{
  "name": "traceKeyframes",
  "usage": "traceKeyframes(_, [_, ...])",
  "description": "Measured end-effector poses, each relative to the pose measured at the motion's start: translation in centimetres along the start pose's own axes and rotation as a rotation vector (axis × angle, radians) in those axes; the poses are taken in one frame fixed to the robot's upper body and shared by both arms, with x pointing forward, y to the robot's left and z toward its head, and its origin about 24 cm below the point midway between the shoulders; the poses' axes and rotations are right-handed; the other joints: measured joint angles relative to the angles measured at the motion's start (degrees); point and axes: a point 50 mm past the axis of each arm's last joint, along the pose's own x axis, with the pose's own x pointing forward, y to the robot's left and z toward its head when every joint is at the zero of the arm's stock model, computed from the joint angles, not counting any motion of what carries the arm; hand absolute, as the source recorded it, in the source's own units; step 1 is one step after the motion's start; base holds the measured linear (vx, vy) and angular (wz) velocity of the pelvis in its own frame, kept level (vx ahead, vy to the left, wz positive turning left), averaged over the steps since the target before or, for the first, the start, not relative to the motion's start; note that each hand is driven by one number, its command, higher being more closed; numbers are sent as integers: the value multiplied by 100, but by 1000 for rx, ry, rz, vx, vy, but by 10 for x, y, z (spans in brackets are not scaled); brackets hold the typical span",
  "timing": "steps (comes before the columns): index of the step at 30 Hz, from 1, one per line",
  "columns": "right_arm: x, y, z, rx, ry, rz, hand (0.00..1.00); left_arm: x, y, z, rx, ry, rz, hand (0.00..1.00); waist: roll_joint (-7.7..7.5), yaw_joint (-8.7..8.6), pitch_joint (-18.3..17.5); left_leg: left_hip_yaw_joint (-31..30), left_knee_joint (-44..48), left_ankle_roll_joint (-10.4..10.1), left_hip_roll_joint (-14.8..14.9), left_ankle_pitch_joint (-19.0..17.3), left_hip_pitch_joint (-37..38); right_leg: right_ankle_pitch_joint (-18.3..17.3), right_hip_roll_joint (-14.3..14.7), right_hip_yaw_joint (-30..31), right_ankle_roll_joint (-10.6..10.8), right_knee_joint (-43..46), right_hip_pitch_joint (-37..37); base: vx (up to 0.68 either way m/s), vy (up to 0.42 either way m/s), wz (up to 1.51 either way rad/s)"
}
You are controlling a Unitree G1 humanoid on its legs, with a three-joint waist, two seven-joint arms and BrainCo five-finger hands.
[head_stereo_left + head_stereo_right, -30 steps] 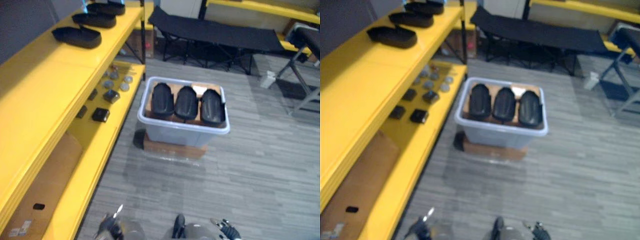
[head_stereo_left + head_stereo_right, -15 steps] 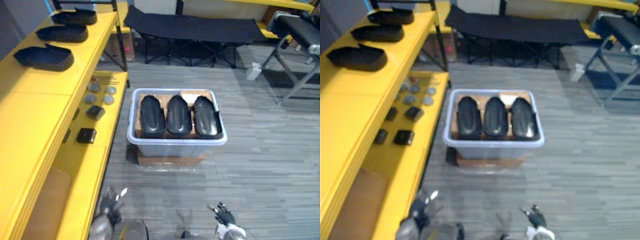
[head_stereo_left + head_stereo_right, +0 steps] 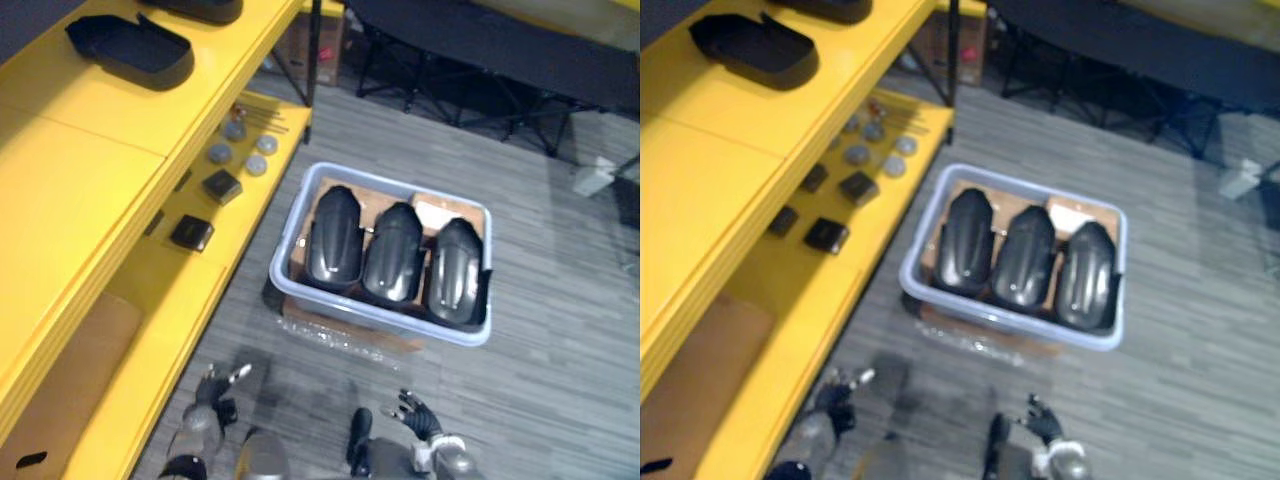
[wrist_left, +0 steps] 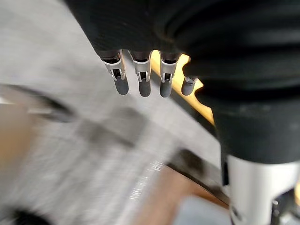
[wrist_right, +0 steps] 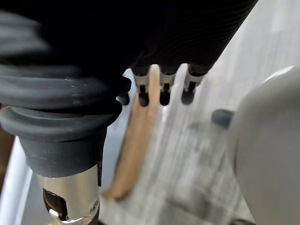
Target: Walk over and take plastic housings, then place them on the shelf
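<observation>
Three black plastic housings (image 3: 392,252) lie side by side in a pale blue bin (image 3: 340,307) on the floor ahead of me. Another black housing (image 3: 130,48) rests on the top of the yellow shelf (image 3: 70,170) at my left, with a second one (image 3: 200,8) behind it. My left hand (image 3: 212,392) hangs low near the shelf's lower edge, fingers relaxed and empty. My right hand (image 3: 418,416) hangs low in front of the bin, fingers spread and empty. In the left wrist view the fingers (image 4: 143,82) point straight out; in the right wrist view the fingers (image 5: 161,91) do too.
The bin stands on a flat brown board (image 3: 350,335). Small dark blocks (image 3: 190,232) and round grey discs (image 3: 240,150) lie on the lower shelf level. A cardboard sheet (image 3: 60,385) sits nearer to me on the same level. A black folding cot (image 3: 490,45) stands behind the bin.
The whole picture has shifted, so the camera moved: the bin now appears closer and turned, and the shelf fills more of the left. Both hands stay low and empty.
</observation>
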Motion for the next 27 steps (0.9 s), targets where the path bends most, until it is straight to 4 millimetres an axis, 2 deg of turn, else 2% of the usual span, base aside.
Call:
traceKeyframes(1, [-2, -8, -2, -5, 4, -18, 0, -1, 2, -3, -3, 5, 0, 0, 123, -25, -6, -7, -428, -39, 75, 526, -29, -32, 80, -126, 22, 4, 68, 75, -30, 39])
traceKeyframes(4, [1, -6, 9, -25, -46, -19, 0, -2, 20, -10, 7, 24, 29, 0, -11, 105, 69, 277, -467, -55, -11, 456, -51, -269, -16, -113, 208, -7, 9, 52, 31, 2])
traceKeyframes(6, [0, -7, 10, -50, -61, -18, 0, -3, 20, -12, 34, 23, 0, 0, 20, 101, 83, 266, -488, -43, -58, 463, -114, -321, -65, -115, 233, 15, -60, 0, 22, 4])
traceKeyframes(8, [-1, -8, 8, -99, -53, -6, 0, -4, 11, -13, 31, -5, -51, 0, 120, -19, 120, 254, -624, 20, -106, 506, -97, -346, -123, -178, 271, 18, -60, -17, 15, 19])
traceKeyframes(11, [-3, -1, 5, -203, -58, 59, 0, -3, -2, -1, 70, -76, -110, 0, 205, -134, 94, 256, -887, 117, -121, 575, -62, -334, -145, -276, 292, 20, -80, -25, 8, 18])
traceKeyframes(13, [-2, 7, 11, -289, -92, 120, 0, -2, -14, 7, 106, -111, -163, 0, 196, -170, 89, 257, -1090, 141, -138, 672, 6, -307, -157, -282, 325, -4, -90, -31, -1, 6])
traceKeyframes(16, [-1, 30, 21, -449, -165, 261, 0, -3, -37, 16, 199, -155, -247, 0, 181, -169, 76, 257, -1331, 165, -181, 810, 98, -211, -181, -298, 346, -129, -50, -10, 0, 2])
traceKeyframes(18, [-5, 65, 39, -566, -300, 414, 0, -5, -45, 14, 225, -155, -257, 0, 160, -175, -100, 237, -1478, 163, -194, 893, 96, -114, -172, -387, 354, -301, -23, 10, -26, 6])
traceKeyframes(20, [-12, 91, 56, -644, -427, 517, 0, -4, -46, 13, 222, -138, -231, 0, 121, -176, -162, 190, -1486, 162, -191, 896, 115, -62, -147, -431, 352, -433, 86, 23, -27, 14])
traceKeyframes(21, [-21, 116, 81, -664, -571, 581, 0, -4, -46, 11, 244, -123, -216, 0, 58, -163, -246, 138, -1491, 154, -186, 901, 139, -22, -122, -480, 350, -537, 182, 19, -20, 15])
traceKeyframes(22, [-26, 126, 93, -650, -636, 598, 0, -4, -46, 10, 254, -118, -216, 0, 32, -146, -306, 139, -1516, 141, -178, 909, 144, -1, -109, -483, 342, -572, 190, 24, -17, 7])
traceKeyframes(24, [-38, 144, 133, -578, -816, 563, 0, -4, -46, 9, 294, -120, -224, 0, -67, -106, -397, 202, -1601, 133, -159, 933, 245, 53, -85, -439, 331, -667, 258, 15, -3, -16])
traceKeyframes(25, [-47, 148, 160, -521, -917, 518, 0, -4, -46, 9, 318, -124, -224, 0, -115, -73, -449, 324, -1631, 133, -142, 932, 316, 113, -69, -321, 312, -713, 260, 3, 24, -48])
traceKeyframes(26, [-54, 143, 184, -449, -997, 454, 0, -4, -46, 10, 343, -131, -228, 0, -161, -56, -530, 477, -1646, 133, -144, 932, 353, 187, -69, -190, 317, -781, 232, -2, 36, -55])
traceKeyframes(27, [-56, 137, 194, -414, -1028, 408, 0, -4, -47, 10, 348, -131, -231, 0, -177, -57, -551, 555, -1658, 133, -149, 932, 395, 223, -72, -108, 320, -808, 233, -17, 47, -56])
